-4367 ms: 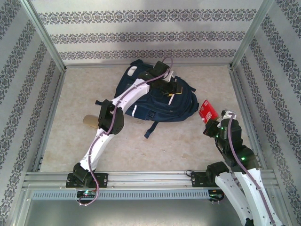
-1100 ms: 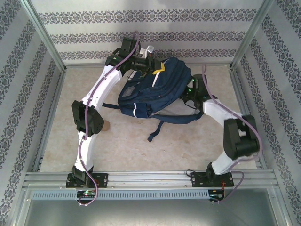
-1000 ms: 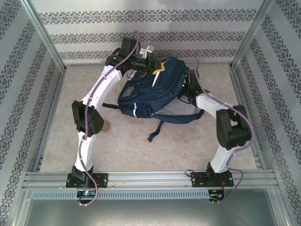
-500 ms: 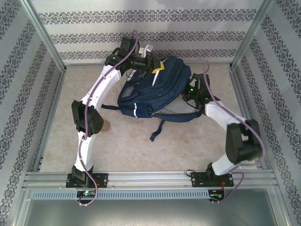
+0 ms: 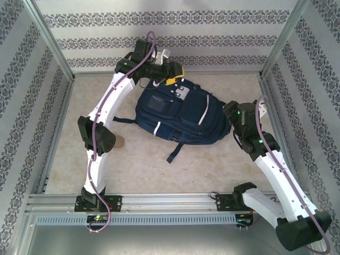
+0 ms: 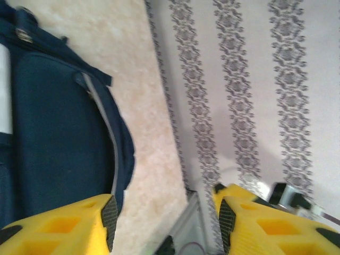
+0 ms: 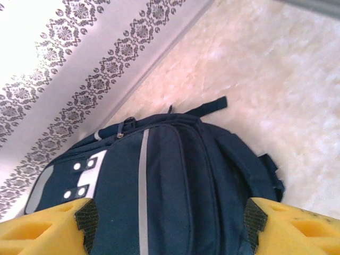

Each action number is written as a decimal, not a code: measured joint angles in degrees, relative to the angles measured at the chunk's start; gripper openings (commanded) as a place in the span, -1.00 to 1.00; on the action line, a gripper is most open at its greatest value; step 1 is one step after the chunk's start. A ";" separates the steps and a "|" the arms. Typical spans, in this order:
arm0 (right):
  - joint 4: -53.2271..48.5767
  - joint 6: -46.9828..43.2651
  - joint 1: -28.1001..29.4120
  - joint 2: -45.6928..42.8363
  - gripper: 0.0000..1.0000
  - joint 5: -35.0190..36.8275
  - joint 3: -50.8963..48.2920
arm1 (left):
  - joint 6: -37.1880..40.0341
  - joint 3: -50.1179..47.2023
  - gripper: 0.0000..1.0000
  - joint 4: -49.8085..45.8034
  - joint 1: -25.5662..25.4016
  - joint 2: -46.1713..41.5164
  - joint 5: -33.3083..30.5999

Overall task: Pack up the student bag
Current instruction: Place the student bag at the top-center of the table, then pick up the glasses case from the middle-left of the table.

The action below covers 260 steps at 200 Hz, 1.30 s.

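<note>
The student bag [image 5: 180, 114] lies flat in the middle of the table, front pockets up, with its grey-white patches [image 5: 182, 93] toward the back wall. A dark strap [image 5: 174, 150] trails toward me. My left gripper [image 5: 176, 74] hovers just behind the bag's top, open. In the left wrist view its yellow fingers [image 6: 79, 223] stand apart with nothing between them and the bag [image 6: 48, 133] lies off to the left. My right gripper [image 5: 229, 109] sits at the bag's right edge. It is open, and past its jaws lies the bag [image 7: 159, 180].
A small tan object [image 5: 120, 141] lies on the table beside the left arm's elbow, partly hidden. Patterned walls and aluminium rails [image 5: 58, 127] close in the table on three sides. Bare table shows in front of the bag [image 5: 175, 175].
The bag, held up by its top at the back, now lies flat on the table. My left gripper has opened and let it go. My right arm has pulled back to the right.
</note>
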 measured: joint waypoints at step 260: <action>1.42 -6.82 27.85 8.41 0.56 9.75 -1.97 | -18.84 -77.44 0.99 12.11 32.50 -23.15 -32.41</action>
